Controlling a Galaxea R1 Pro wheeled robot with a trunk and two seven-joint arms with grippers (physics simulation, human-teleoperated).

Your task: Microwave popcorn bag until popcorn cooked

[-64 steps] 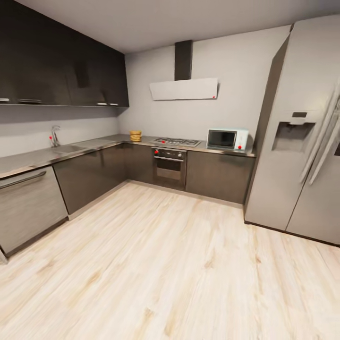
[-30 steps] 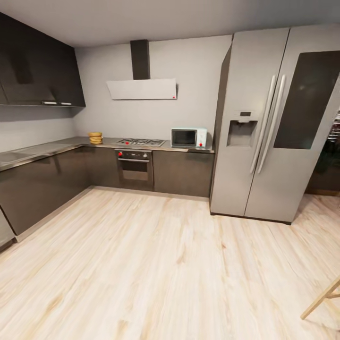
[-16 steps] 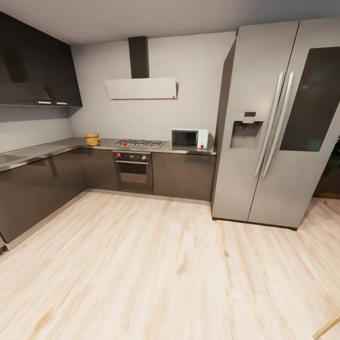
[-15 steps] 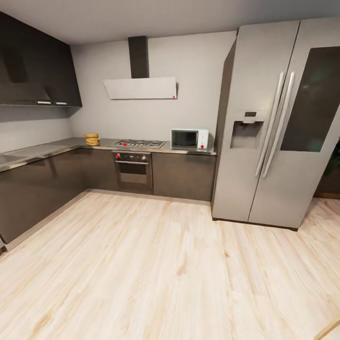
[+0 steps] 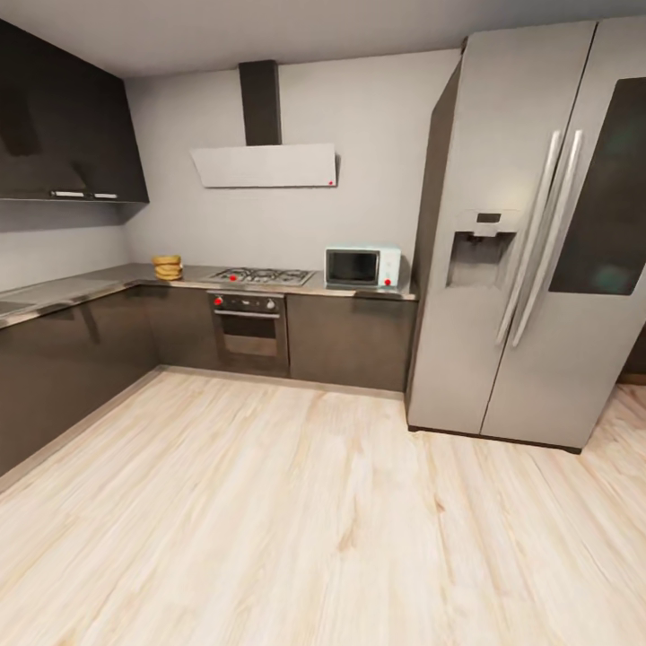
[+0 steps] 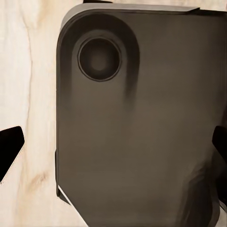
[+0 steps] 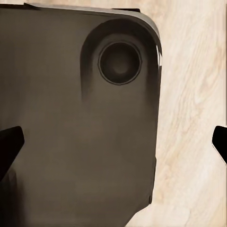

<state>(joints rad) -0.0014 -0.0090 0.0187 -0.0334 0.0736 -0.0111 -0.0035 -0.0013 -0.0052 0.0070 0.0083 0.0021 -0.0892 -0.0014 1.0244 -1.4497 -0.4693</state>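
Camera has swung and advanced since two seconds ago: sink and dishwasher gone from frame, fridge (image 5: 538, 242) now large at right; kitchen fittings themselves unmoved.

Popcorn bag (image 5: 167, 266): sits on the grey surface (image 5: 81, 285) near the corner, just beside the hob (image 5: 258, 275), well apart from the microwave (image 5: 362, 266), which stands at the surface's far end next to the fridge. Microwave door appears closed.

Handling, judged: crumpled paper sack, so light, soft, easily crushed; contents loose. Best taken across the body below the rolled rim with gentle squeeze, kept upright.

Left pincer (image 6: 113, 146) and right pincer (image 7: 113, 142): dark fingertips at opposite edges of each wrist view, spread wide, nothing between them; both point down at the robot's dark base (image 6: 142, 123) over wood floor (image 5: 296, 520).

Hard to make out: bag folds and rim at this range; microwave dials; sink end of the surface cut off.
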